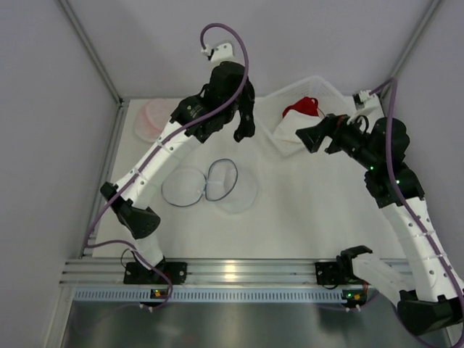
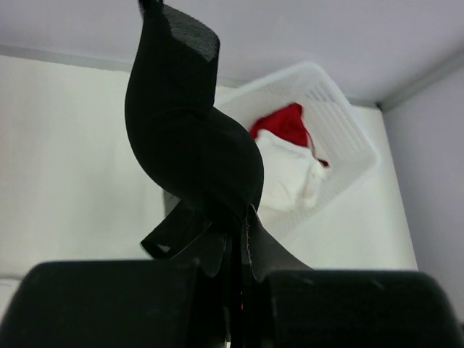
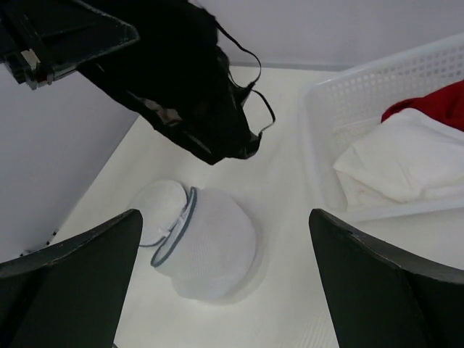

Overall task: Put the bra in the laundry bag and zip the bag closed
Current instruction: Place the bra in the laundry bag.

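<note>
Left hand: my left gripper [image 2: 235,279] is clamped tight on the black bra [image 2: 188,145], pinching it at one edge.
Right hand: my right gripper [image 1: 303,135] has its jaws spread wide and holds nothing. It hovers at the near side of the white basket [image 3: 435,61].
Bra: it dangles in the air from my left fingers, clear of the table, beyond the far side of the bag and beside the basket.
Laundry bag: the round white mesh laundry bag [image 1: 210,185] lies flat on the table, unzipped, its two halves folded apart. It looks empty.
Done: I have the bra gripped and lifted.
Left: nearly everything. I have to carry the bra over the opening, lower and tuck it in, fold the halves together, then run the zip round.
Progress: early, I judge.
</note>
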